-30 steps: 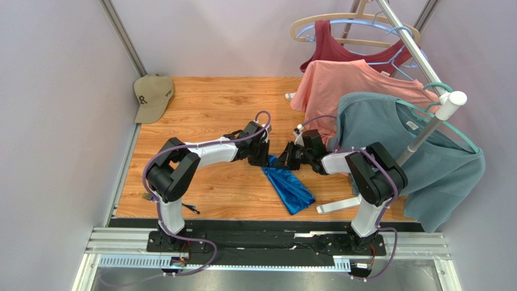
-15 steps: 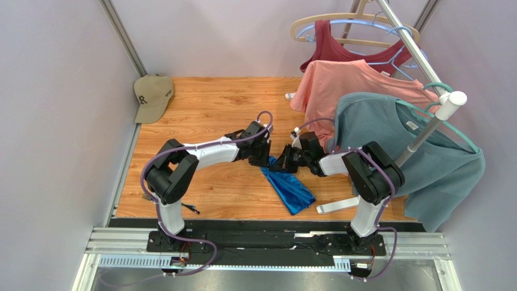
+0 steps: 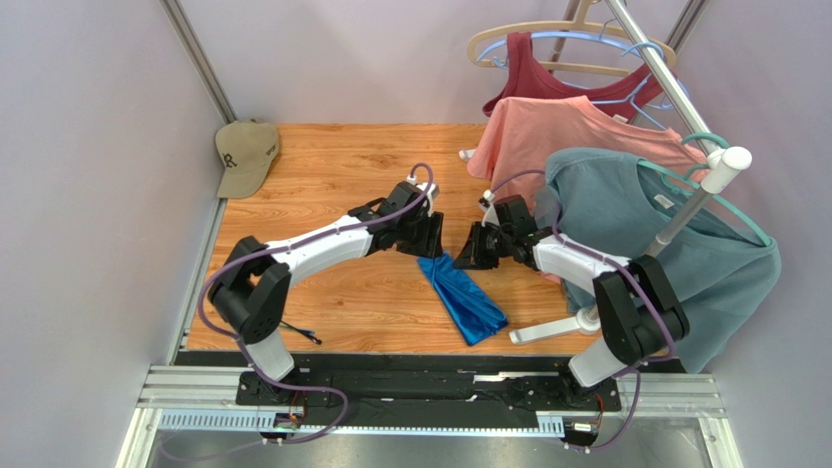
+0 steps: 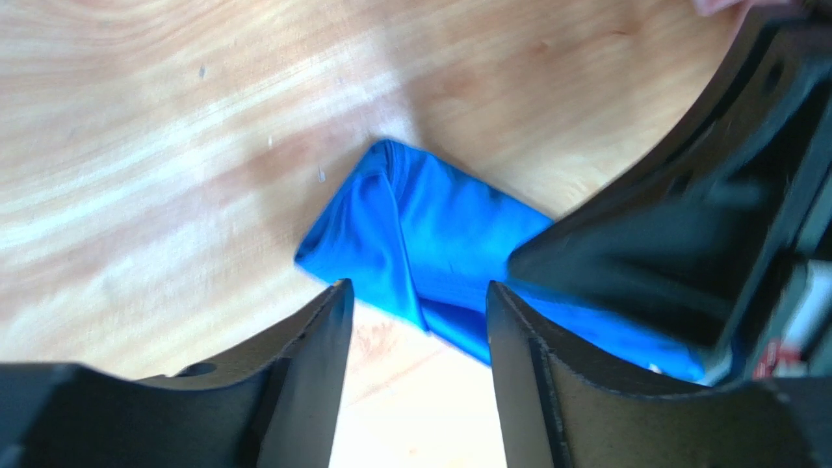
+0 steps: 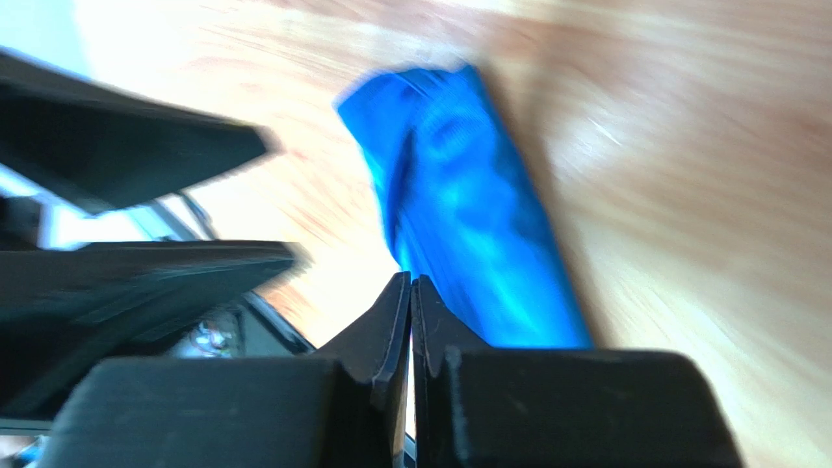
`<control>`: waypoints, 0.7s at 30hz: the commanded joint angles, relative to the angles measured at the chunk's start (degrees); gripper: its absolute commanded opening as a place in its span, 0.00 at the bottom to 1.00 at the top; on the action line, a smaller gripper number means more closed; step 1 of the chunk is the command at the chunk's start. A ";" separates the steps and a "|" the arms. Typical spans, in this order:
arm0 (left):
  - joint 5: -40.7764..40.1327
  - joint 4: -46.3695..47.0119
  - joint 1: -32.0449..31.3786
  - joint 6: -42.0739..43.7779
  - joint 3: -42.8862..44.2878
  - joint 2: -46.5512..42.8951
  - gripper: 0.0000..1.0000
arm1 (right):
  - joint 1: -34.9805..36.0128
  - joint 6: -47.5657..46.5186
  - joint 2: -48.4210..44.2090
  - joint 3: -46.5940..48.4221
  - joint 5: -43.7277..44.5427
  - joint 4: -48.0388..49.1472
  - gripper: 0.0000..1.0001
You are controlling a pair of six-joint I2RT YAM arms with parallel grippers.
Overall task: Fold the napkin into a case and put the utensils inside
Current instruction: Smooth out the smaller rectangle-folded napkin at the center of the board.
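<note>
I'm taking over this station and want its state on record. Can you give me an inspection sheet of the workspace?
Surface: wooden table top, no damage seen.
Job's things: napkin folded into a narrow strip, mid-table; utensils at the near left edge by the left arm's base, not in the napkin.
Clutter: cap in the far left corner; clothes rack with hung shirts over the right side.
Grippers: left gripper open above the napkin's far end; right gripper shut, nothing seen between its fingers.
Cables: purple cables looped along both arms.
Surroundings: grey walls; metal rail at the near edge.
</note>
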 commanded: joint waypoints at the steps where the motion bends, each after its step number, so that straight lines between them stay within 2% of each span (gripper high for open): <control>1: 1.20 -0.32 -0.33 -2.39 -6.25 -9.88 0.61 | -1.22 -8.23 -6.88 1.38 7.33 -15.07 0.07; 3: 6.00 3.45 -0.41 -4.59 -10.39 -13.04 0.51 | -1.22 -10.44 -9.17 0.60 13.22 -19.02 0.11; 4: 7.87 5.21 -1.02 -7.13 -14.76 -13.84 0.44 | -1.22 -11.05 -11.53 -0.80 14.80 -19.74 0.17; 5: 9.10 8.53 -1.47 -8.55 -16.98 -14.55 0.33 | -1.22 -11.58 -12.42 -1.25 17.60 -20.53 0.20; 6: 10.94 10.13 -2.17 -10.04 -19.00 -15.51 0.30 | -1.13 -12.37 -13.21 -1.69 18.59 -22.01 0.22; 7: 12.09 11.88 -3.48 -12.84 -22.67 -15.96 0.29 | -1.22 -12.72 -13.92 -2.74 19.38 -22.55 0.22; 11: 12.20 19.53 -8.84 -18.31 -27.01 -17.63 0.09 | -1.22 -13.86 -16.38 -5.03 21.85 -24.22 0.22; 15: 11.67 26.40 -12.97 -22.79 -28.16 -17.90 0.01 | -1.04 -12.38 -17.18 -5.65 22.54 -25.09 0.18; 21: 11.31 29.65 -14.30 -25.52 -25.97 -11.68 0.00 | -0.34 -8.95 -20.86 -8.19 22.48 -24.76 0.15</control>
